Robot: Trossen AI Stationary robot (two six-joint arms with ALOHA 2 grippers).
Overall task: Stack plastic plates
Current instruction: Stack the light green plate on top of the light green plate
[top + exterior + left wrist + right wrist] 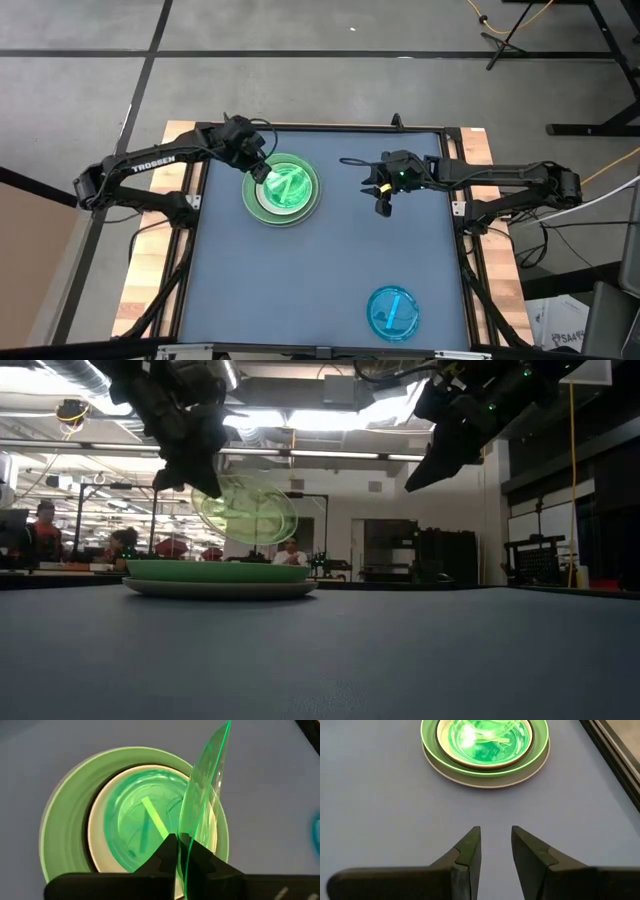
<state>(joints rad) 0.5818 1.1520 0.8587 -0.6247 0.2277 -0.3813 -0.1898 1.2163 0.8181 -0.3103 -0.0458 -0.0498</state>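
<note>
High view: the left end effector (262,169) pinches a green plate (287,186) over the stack (281,190) at ten o'clock; a blue plate (393,311) at five.

Right wrist view: the right end effector (496,845) hovers, narrowly parted, above the bench (380,810).

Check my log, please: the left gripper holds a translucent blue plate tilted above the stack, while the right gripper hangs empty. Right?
Wrong colour. The left gripper holds a translucent green plate, as the left wrist view shows; the blue plate lies apart. The right gripper does hang empty.
</note>
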